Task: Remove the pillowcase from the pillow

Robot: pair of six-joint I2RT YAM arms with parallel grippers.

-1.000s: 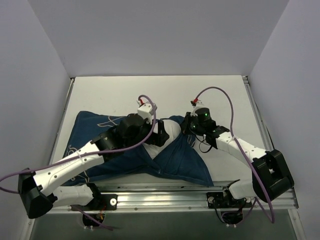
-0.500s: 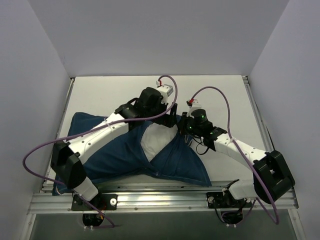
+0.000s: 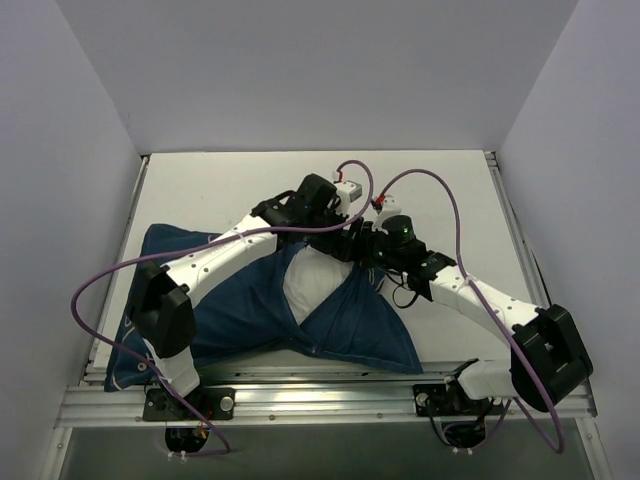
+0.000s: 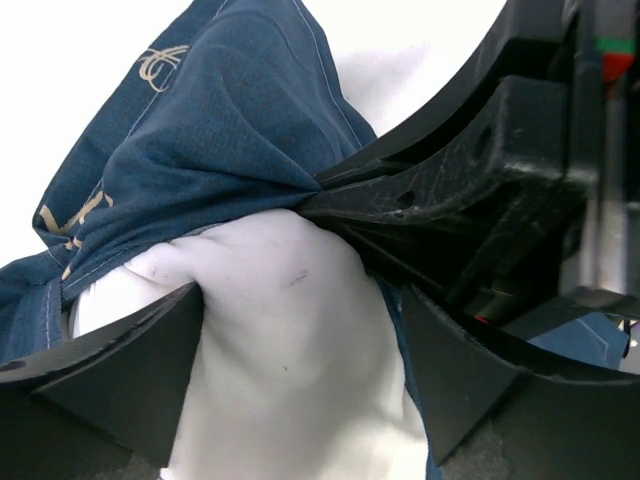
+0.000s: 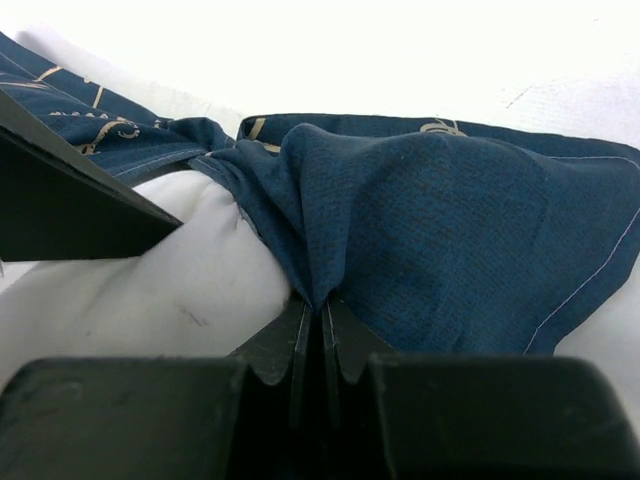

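The navy pillowcase lies crumpled across the table, and the white pillow shows through its open mouth at the centre. My right gripper is shut on a bunched fold of the pillowcase, pinched between its fingertips, right beside the pillow. My left gripper is open. Its fingers stand on either side of the pillow's exposed bulge and touch it, just under the raised pillowcase edge. The two grippers nearly touch.
The right gripper's black body fills the upper right of the left wrist view. A metal rail runs along the near edge. Grey walls enclose the table on three sides. Purple cables arc over both arms.
My left arm has swung forward; its gripper has moved down and a little closer to the right gripper. More white pillow shows. The right gripper has barely moved.
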